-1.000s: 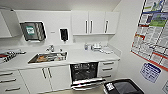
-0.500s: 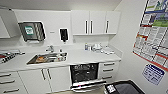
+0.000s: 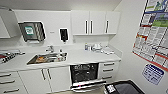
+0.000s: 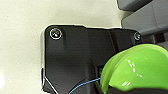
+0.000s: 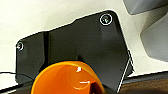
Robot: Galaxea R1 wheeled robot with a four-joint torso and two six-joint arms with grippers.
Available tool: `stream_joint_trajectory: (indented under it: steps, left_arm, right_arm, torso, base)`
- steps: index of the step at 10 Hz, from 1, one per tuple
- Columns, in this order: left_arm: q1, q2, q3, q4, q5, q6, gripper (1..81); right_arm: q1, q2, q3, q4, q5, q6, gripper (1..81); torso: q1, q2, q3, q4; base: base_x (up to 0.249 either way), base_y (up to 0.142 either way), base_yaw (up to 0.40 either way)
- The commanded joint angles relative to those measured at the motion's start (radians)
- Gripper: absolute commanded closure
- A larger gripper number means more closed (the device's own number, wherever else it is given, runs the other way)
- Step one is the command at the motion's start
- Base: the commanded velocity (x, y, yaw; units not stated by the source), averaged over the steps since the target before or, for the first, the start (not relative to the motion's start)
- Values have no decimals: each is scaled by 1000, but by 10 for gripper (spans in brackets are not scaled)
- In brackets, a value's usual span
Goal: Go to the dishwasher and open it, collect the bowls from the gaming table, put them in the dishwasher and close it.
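Note:
The dishwasher (image 3: 83,73) stands open under the white counter, with its steel door (image 3: 87,85) folded down and dark racks showing inside. A lime-green bowl (image 4: 140,67) sits large and close in the left wrist view, with my left gripper (image 4: 117,90) shut on its rim. In the right wrist view an orange bowl (image 5: 67,80) is just as close, and my right gripper (image 5: 93,88) is shut on it. Pale floor lies beneath both bowls. The gaming table is out of view.
A steel sink (image 3: 47,58) is set in the counter (image 3: 85,56) left of the dishwasher. White drawers (image 3: 108,70) flank it on the right. A black-framed object (image 3: 123,88) stands low at the right, by a wall with posters (image 3: 152,37).

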Motion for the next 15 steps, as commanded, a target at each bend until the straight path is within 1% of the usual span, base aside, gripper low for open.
stream_joint_trajectory:
  steps: [1,11,15]
  left_arm:
    - [-44,-17,8,-6,37,-5,811]
    - [-43,-17,10,-5,35,-5,811]
    - [-43,-22,16,-5,35,-5,811]
  right_arm:
    - [56,-7,0,-7,-46,-4,811]
    - [56,-7,0,-7,-46,-4,811]
    - [57,-5,0,-8,-46,-4,811]
  torso:
    - [0,0,0,0]
    - [0,0,0,0]
    - [0,0,0,0]
  base:
    - [0,0,0]
    - [0,0,0]
    - [0,76,0]
